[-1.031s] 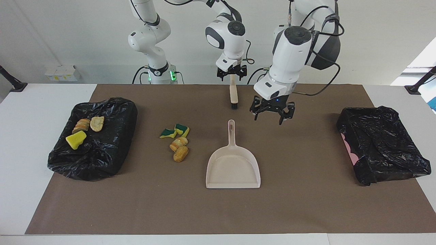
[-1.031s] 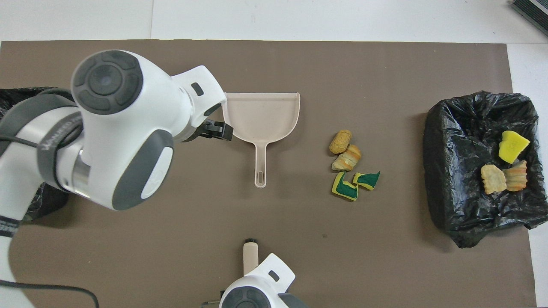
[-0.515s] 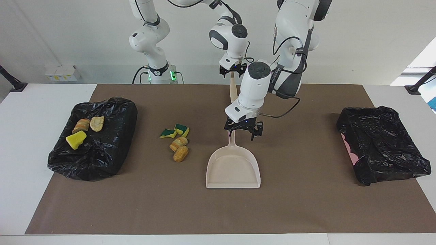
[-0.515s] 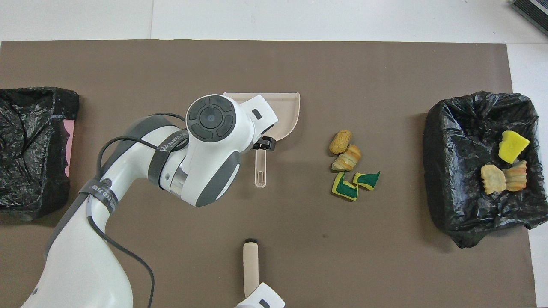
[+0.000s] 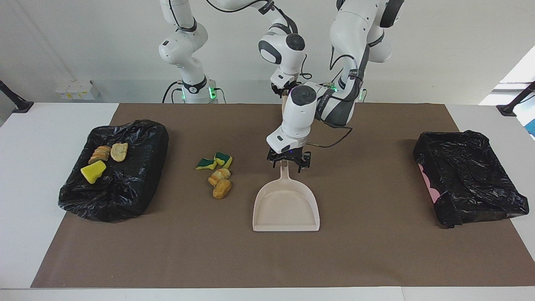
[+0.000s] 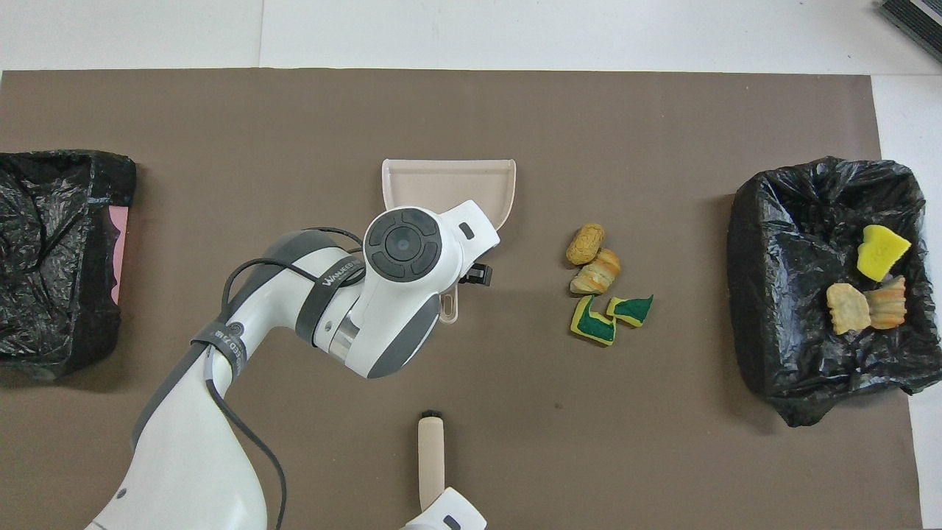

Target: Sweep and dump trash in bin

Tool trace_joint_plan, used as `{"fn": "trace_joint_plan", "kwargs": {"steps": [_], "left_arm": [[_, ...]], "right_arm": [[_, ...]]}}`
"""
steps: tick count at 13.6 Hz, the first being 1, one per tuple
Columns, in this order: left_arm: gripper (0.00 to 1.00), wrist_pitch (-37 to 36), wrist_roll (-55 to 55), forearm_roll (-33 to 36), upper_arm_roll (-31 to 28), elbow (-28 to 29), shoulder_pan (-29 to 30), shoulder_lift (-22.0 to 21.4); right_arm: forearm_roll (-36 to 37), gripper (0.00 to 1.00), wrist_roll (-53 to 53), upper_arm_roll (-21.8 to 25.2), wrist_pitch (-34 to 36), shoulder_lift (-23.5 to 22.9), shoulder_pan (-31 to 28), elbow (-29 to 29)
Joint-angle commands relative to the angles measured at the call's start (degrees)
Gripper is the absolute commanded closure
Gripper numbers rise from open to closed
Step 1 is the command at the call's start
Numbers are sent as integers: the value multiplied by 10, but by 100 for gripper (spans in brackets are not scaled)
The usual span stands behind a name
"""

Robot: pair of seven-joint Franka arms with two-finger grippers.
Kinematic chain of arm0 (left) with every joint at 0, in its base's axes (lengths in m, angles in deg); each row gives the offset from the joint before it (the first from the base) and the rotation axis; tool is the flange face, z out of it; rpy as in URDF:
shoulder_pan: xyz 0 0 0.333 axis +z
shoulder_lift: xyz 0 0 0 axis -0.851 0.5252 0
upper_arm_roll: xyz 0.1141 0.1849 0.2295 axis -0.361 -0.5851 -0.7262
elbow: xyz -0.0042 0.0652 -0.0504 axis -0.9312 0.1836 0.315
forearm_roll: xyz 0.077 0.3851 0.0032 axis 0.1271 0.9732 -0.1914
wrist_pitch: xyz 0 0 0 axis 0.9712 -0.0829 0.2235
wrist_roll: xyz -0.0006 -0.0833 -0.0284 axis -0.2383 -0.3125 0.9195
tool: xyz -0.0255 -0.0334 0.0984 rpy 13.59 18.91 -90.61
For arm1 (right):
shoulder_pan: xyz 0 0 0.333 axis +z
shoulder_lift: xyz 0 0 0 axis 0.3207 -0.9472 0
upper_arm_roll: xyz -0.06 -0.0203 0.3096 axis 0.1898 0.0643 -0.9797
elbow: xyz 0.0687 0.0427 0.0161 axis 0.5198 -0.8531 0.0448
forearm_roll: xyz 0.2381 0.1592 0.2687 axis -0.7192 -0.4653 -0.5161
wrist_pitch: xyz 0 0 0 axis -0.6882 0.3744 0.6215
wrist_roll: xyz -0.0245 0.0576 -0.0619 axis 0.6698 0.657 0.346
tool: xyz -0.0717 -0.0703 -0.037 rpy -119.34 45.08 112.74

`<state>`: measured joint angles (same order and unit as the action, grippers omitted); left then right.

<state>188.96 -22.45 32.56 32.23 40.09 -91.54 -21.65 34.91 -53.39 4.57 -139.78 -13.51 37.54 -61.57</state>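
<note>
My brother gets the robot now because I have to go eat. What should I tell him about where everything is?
Left gripper: open, straddling the dustpan handle, not closed on it yet.
Right gripper: over the handle end of the brush, which lies on the mat near the robots.
Done: three scraps are in the black-bagged bin at the right arm's end.
Left: four scraps lie on the mat beside the dustpan. Sweep them in, then dump them in the bin.
</note>
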Motion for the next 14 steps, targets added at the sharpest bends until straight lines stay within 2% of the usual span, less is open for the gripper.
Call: {"fn": "trace_joint_plan", "kwargs": {"steps": [1,2,6,10,12,14], "left_arm": [[35,5,-7,1,-10,15,-11,-9],[52,3,-7,1,-11,15,-11,-9],[99,-12,-6,4,-12,13,-11,-13],[100,-42,32,21,-15,7,7,-51],[100,-102,124,21,-15,8,19,-70],[100,-142,224,27,-16,8,23,-75]], "right_arm": [[-13,100,-15,1,-5,4,-9,-4],[-13,100,-10,1,-4,4,-10,-4],[-4,100,-11,5,57,18,-40,1],[13,100,-6,7,112,51,-121,1],[29,100,20,7,145,73,-178,9],[53,100,59,7,182,75,-242,39]]}}
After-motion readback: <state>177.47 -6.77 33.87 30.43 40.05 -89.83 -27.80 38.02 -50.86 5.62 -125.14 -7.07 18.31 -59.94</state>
